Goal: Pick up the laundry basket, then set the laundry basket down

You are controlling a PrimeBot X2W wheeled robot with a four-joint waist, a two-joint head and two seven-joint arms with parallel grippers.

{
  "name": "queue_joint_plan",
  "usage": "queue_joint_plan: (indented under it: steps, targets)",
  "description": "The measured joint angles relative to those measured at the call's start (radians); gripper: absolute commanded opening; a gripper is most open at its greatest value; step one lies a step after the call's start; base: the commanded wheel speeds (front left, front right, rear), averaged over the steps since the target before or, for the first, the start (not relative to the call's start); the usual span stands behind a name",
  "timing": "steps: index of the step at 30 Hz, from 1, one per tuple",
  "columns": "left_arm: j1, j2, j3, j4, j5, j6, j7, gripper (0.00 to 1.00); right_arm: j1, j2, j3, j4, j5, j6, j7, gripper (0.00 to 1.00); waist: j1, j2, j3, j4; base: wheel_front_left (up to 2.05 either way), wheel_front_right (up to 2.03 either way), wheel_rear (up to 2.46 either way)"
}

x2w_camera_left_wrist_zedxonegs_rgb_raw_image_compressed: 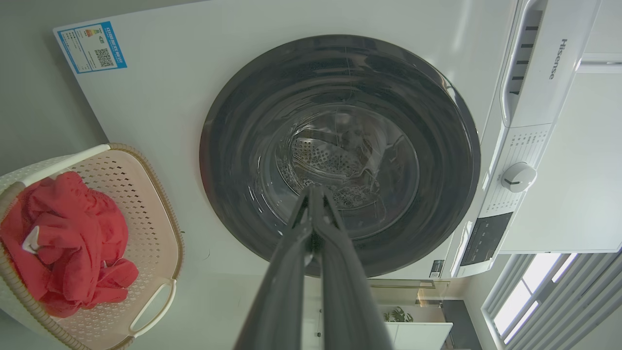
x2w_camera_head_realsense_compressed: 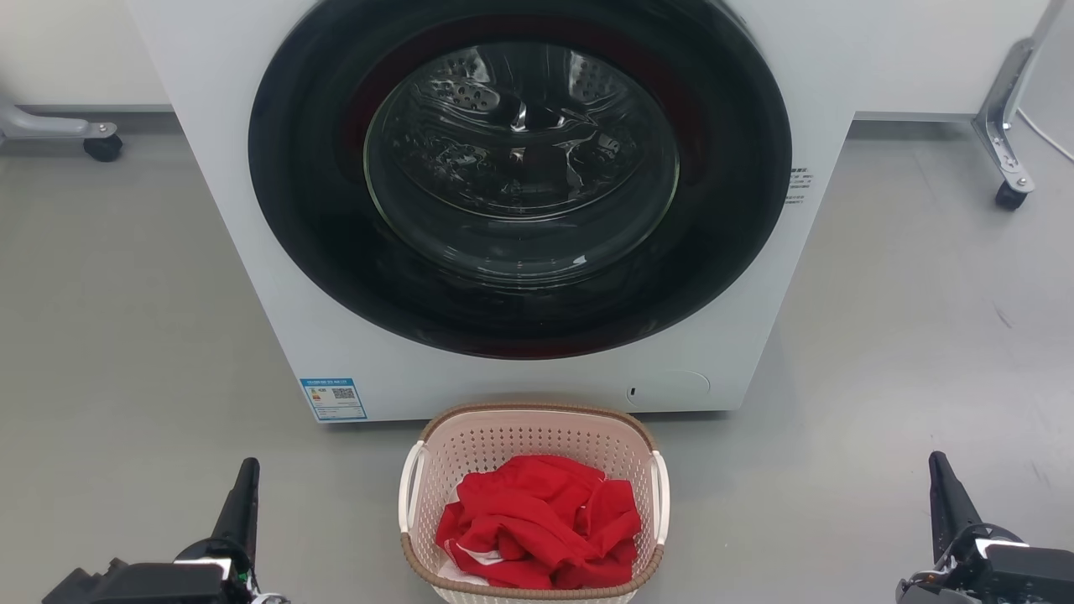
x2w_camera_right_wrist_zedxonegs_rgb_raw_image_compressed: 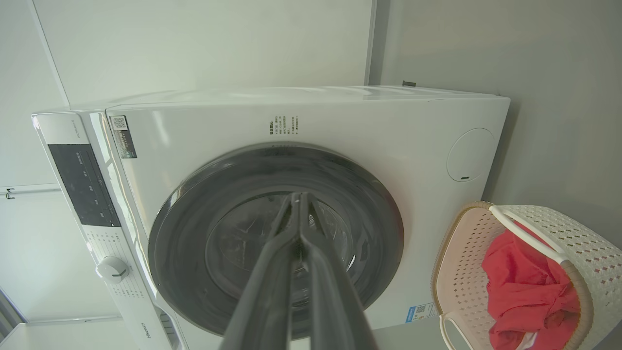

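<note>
laundry basket [x2w_camera_head_realsense_compressed: 503,445] btm edge cut off, red clothes [x2w_camera_head_realsense_compressed: 537,524] inside, l+r jaws together

Left gripper [x2w_camera_head_realsense_compressed: 247,474] and right gripper [x2w_camera_head_realsense_compressed: 940,470] both closed, pointing forward

A big white front-loading washing machine with a dark round glass door [x2w_camera_head_realsense_compressed: 520,193] stands at twelve o'clock on the smooth grey floor [x2w_camera_head_realsense_compressed: 126,352]. A grey metal frame leg on a black castor [x2w_camera_head_realsense_compressed: 102,148] sits at ten o'clock, and a second such leg [x2w_camera_head_realsense_compressed: 1010,196] at two o'clock, before a plain white wall [x2w_camera_head_realsense_compressed: 75,50]. Daylight glows through a window with vertical slats [x2w_camera_left_wrist_zedxonegs_rgb_raw_image_compressed: 522,304].
</note>
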Motion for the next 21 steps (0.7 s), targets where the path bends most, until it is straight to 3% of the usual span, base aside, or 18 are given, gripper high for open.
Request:
queue_joint_plan:
  steps: [21]
  targets:
    - [0.000,0.000,0.000,0.000,0.000,0.000,0.000,0.00,0.000,0.000,0.000,0.000,0.001,0.000,0.000,0.00,0.0000,0.0000,0.000,0.000,0.00,0.00,0.00]
